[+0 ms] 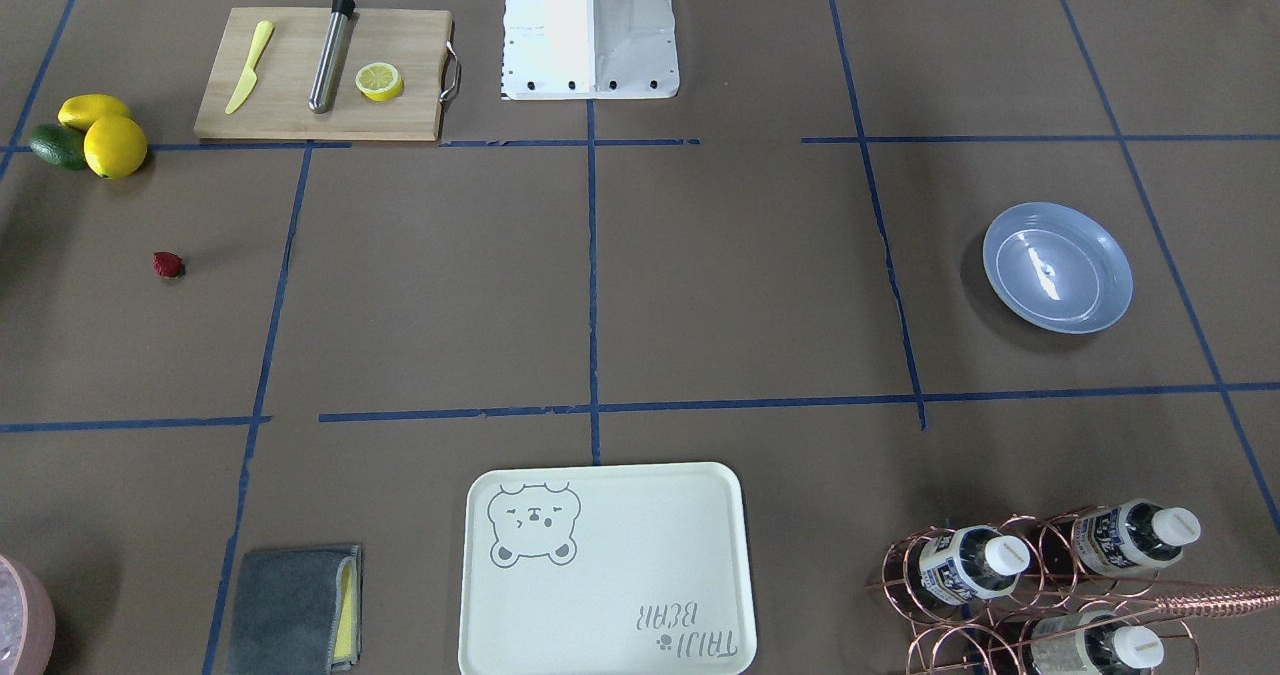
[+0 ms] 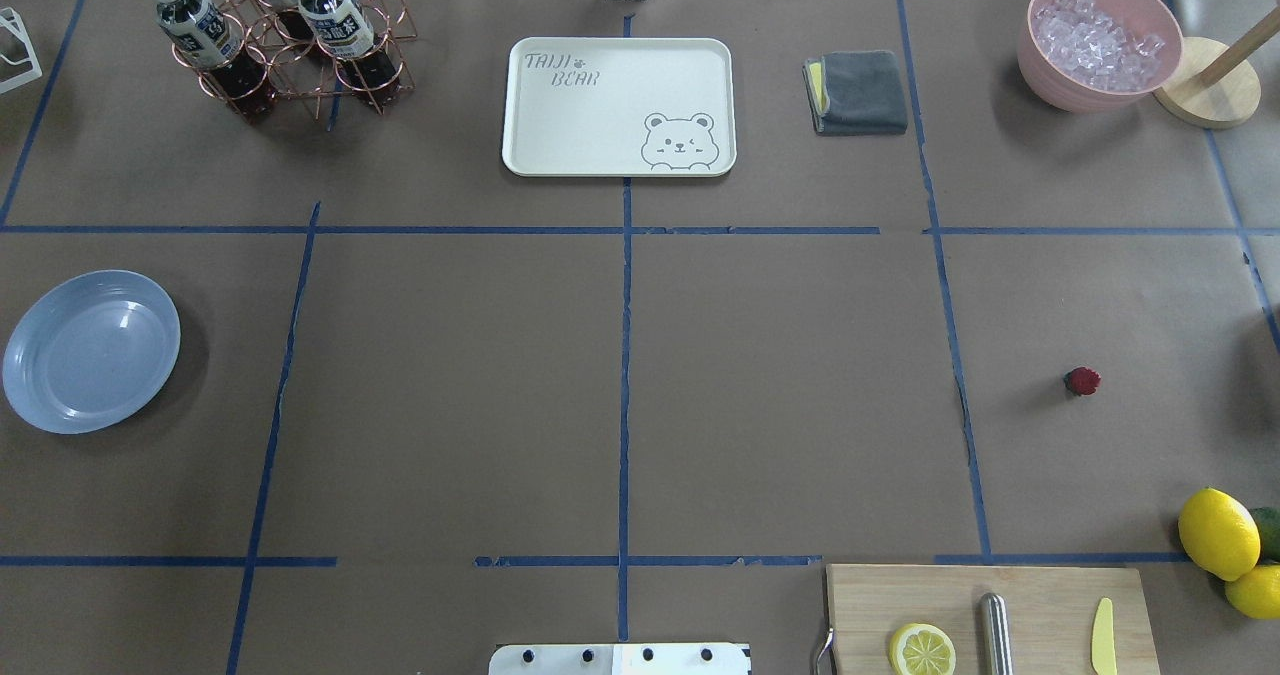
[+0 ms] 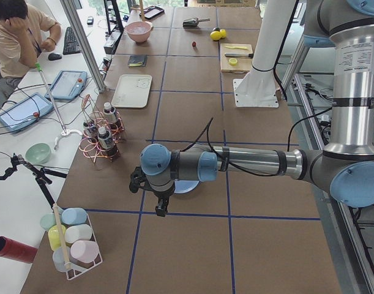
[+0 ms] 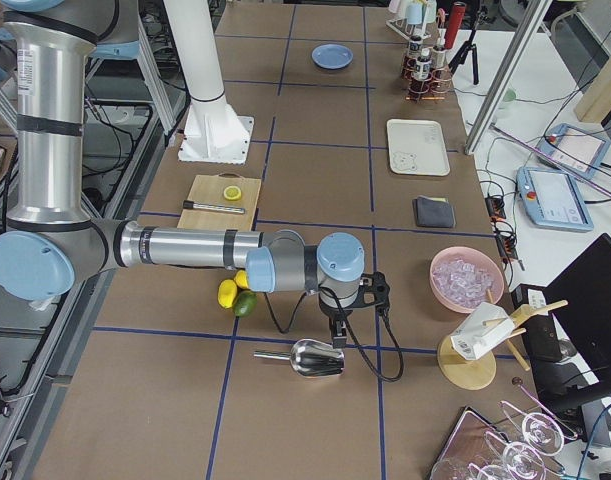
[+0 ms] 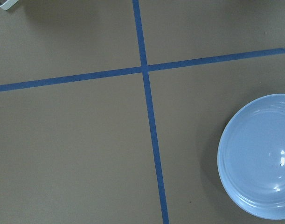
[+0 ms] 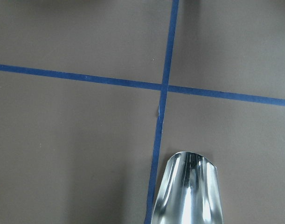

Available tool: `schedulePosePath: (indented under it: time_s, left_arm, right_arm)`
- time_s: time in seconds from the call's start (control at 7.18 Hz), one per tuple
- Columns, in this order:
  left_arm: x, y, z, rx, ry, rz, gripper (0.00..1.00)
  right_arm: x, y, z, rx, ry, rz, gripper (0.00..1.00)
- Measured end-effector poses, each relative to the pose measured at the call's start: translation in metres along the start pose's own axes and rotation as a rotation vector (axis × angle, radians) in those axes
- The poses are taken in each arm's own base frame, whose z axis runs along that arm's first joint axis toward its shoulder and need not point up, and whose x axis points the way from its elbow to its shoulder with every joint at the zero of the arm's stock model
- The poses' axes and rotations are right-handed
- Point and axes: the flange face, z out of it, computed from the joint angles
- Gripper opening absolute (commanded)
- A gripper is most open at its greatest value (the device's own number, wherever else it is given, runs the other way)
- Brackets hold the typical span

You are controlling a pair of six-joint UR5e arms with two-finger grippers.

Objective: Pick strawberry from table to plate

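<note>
Strawberry [image 2: 1082, 381] lies loose on the table [image 2: 450, 405], in my right-hand half and nearer the right end than the middle. It sits a little farther from my base edge than the lemons [image 2: 1218, 533]. Nothing touches it; bare paper all round. It is too small to read a long axis. It looks roundish, so I judge the approach angle matters little.

Right gripper [image 4: 337, 333] hangs beyond the strawberry, toward the table's right end, pointing down over a metal scoop [image 4: 315, 357]. Only the side camera shows it, so I cannot tell whether the fingers are apart or together. My right wrist view gives the scoop's mouth and a tape crossing, but no berry. In the side view the berry is hidden, probably behind my own arm.

My reading: from this gripper the berry lies back toward the table's middle, at roughly the same depth from my base edge. The reach turns on that sideways offset.

Left gripper [image 3: 161, 207] hangs high toward the left end, just beside the plate [image 5: 259, 158]. Its state is likewise not readable. Plate and strawberry are well apart, with most of the table's length between them.

The right arm is clearly nearer the berry, the left nearer the plate. The pick is not yet begun. I judge the carry must cross the table or go by hand-over.
</note>
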Motion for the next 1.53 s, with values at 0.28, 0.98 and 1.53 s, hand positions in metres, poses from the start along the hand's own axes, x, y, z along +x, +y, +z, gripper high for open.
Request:
schedulePosePath:
  time_s: [0.28, 0.98, 1.53]
  left_arm:
    - [0.016, -0.01, -0.002, 0.017, -0.008, 0.055, 1.0]
    - [0.052, -0.043, -0.024, 0.386, -0.059, 0.489, 1.0]
    - [0.057, -0.02, 0.047, 0.394, 0.037, 0.396, 0.96]
  right_arm:
    - [-0.03, -0.026, -0.025, 0.058, 0.0, -0.062, 1.0]
    - [-0.05, -0.043, -0.035, 0.086, -0.033, -0.056, 1.0]
    - [-0.038, -0.021, -0.023, 0.133, -0.034, -0.109, 1.0]
